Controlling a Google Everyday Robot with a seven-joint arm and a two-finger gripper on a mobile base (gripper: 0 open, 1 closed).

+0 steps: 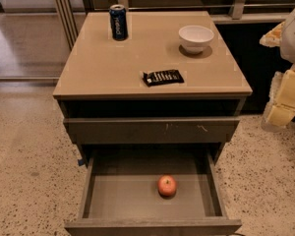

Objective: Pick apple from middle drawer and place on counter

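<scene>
The small red-orange apple (167,186) lies on the grey floor of the middle drawer (123,200), which is pulled wide open at the bottom of the view. The apple sits a little right of the drawer's centre, clear of its walls. The beige counter (103,68) tops the cabinet above it. My gripper (283,100), with pale yellow and white parts, hangs at the far right edge, beside the cabinet above counter height, well away from the apple and holding nothing that I can see.
On the counter stand a blue drink can (118,22) at the back left, a white bowl (196,37) at the back right and a black snack packet (162,76) near the front. A shut drawer front with pale scratches (152,130) overhangs the open drawer. Speckled floor surrounds the cabinet.
</scene>
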